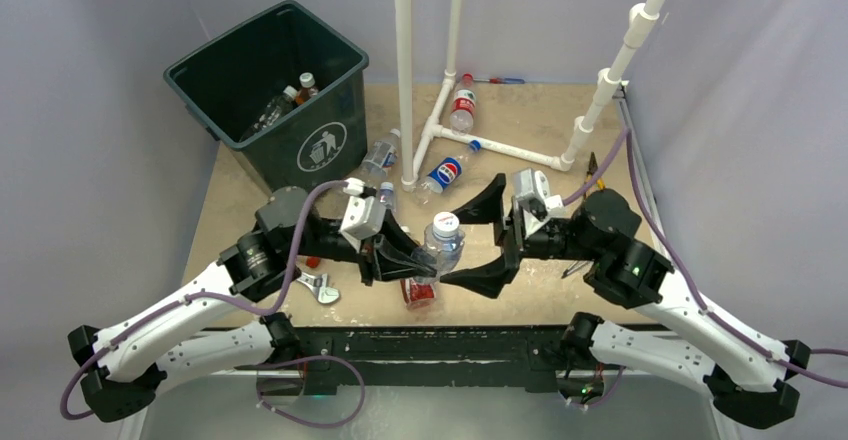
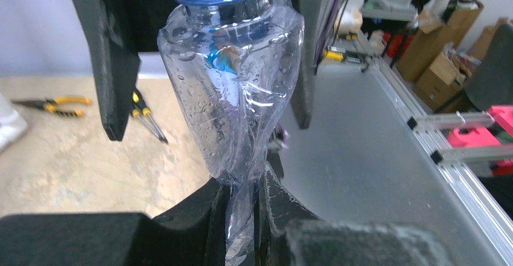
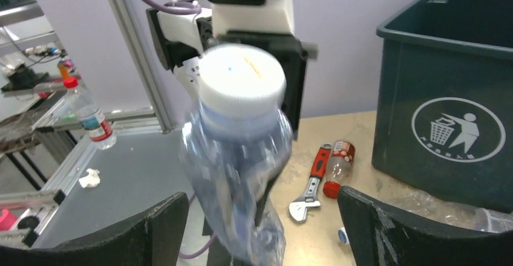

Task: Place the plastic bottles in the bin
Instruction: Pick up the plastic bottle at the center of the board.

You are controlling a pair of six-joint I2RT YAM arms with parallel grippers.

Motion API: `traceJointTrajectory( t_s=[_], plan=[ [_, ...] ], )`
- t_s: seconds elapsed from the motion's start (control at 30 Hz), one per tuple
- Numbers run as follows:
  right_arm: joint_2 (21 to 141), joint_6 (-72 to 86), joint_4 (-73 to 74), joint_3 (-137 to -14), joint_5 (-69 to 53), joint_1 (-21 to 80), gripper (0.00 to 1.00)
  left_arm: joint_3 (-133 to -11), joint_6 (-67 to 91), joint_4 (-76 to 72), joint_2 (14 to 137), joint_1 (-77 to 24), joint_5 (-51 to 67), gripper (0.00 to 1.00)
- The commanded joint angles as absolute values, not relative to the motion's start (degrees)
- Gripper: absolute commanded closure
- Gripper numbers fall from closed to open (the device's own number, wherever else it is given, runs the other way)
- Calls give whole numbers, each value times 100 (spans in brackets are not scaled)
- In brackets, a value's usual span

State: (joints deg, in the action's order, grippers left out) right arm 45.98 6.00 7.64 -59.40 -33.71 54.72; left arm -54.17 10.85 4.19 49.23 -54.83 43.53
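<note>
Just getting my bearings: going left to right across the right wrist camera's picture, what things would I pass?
upright red-capped bottle → crumpled clear bottle → red-handled wrench → lying amber bottle → green bin

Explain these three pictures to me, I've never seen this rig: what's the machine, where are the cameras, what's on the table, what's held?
Two robot arms are bolted at the near edge of the table. The wide picture looks down from above and behind them; the other two come from a camera on each wrist. The left gripper is shut on the bottom end of a crumpled clear bottle. The right gripper stands open facing it, holding nothing. The green bin already holds bottles; a Pepsi bottle, a red-handled wrench and yellow-handled pliers lie on the table.
</note>
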Motion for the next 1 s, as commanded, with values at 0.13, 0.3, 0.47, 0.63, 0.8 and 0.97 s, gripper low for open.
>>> traceJointTrajectory(
  t_s=[0.13, 0.3, 0.47, 0.63, 0.8, 0.97],
  plan=[
    [3685, 1859, -1315, -4761, -2292, 5467, 1, -4925, 2030, -1859, 4414, -5511, 3488, 100],
    [3591, 2209, -2179, -4305, -2349, 5467, 2, -4392, 2850, -3380, 4167, -5511, 2736, 100],
    [3879, 2386, -2579, -4284, -2418, 5467, 1, -4157, 3417, -4224, 4209, -5511, 2415, 100],
    [4168, 2567, -3093, -4282, -2399, 5468, 1, -4054, 3711, -4597, 4321, -5511, 2409, 100],
    [4375, 2635, -3365, -4342, -2331, 5467, 4, -4009, 3784, -4652, 4368, -5513, 2408, 100],
    [4697, 2762, -3591, -4464, -2469, 5475, 9, -3950, 3784, -4632, 4368, -5511, 2330, 100]
  ],
)
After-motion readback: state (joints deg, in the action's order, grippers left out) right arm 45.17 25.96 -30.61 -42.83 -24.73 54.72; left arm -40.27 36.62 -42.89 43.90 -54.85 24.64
